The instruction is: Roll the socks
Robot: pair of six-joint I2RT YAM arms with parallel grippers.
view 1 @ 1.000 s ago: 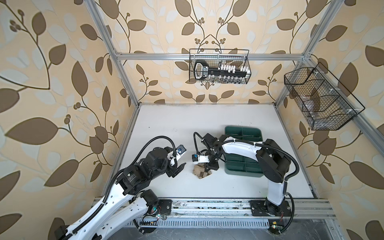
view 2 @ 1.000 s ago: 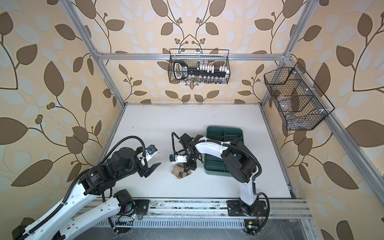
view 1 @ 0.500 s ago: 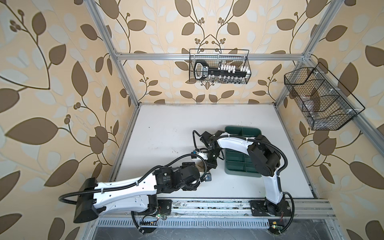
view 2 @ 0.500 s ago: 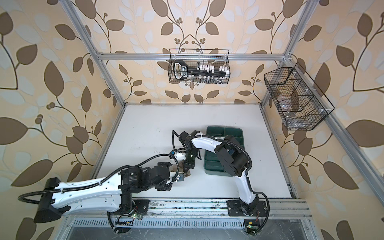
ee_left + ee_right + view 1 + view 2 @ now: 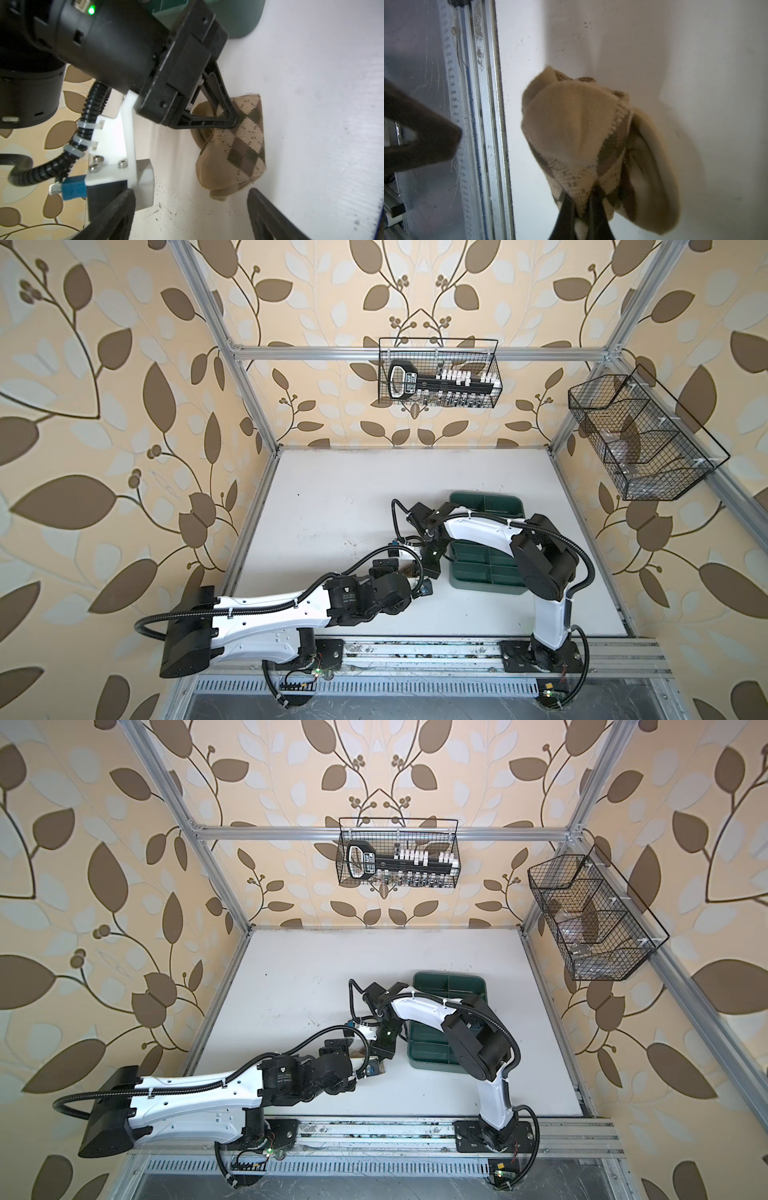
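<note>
One knitted argyle sock, bunched, rounded lump

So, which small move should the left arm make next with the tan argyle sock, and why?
Probably ease the left end effector forward until its open jaws straddle the free end of the folded tan knitted sock with brown argyle diamonds. The right end effector is shut on the far end, while the left fingers stand wide, only level with the near edge and apart from it.
</note>
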